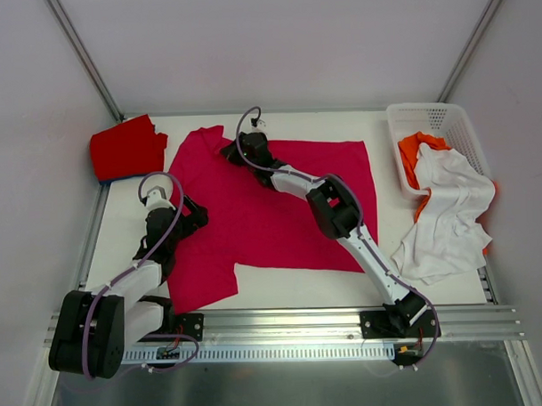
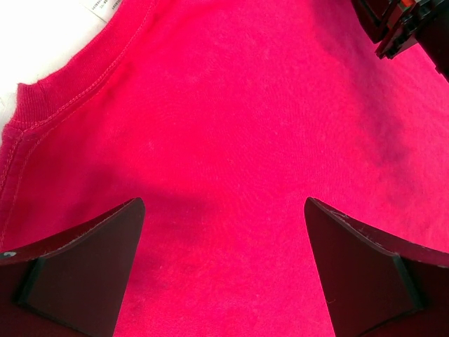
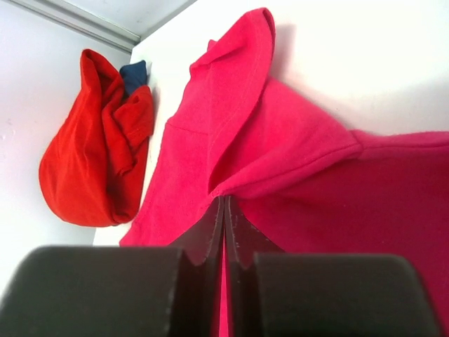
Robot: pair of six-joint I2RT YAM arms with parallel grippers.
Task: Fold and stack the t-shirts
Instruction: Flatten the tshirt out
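Note:
The large crimson-pink t-shirt (image 1: 280, 212) lies spread sideways on the white table, neck to the left. My left gripper (image 1: 193, 215) is open just above it near the collar. In the left wrist view (image 2: 224, 210) the jaws straddle flat pink cloth (image 2: 231, 126), with the white neck tag (image 2: 102, 5) at the top left. My right gripper (image 1: 230, 152) is at the far sleeve, and in its wrist view (image 3: 224, 201) it is shut on a raised fold of the pink shirt (image 3: 280, 154). A red shirt (image 1: 127, 147) lies bunched at the far left over a blue one (image 3: 133, 74).
A white lattice basket (image 1: 433, 117) stands at the far right, with an orange shirt (image 1: 416, 153) and a white shirt (image 1: 449, 210) spilling over its side onto the table. Metal frame posts and grey walls ring the table. The right arm reaches across the pink shirt.

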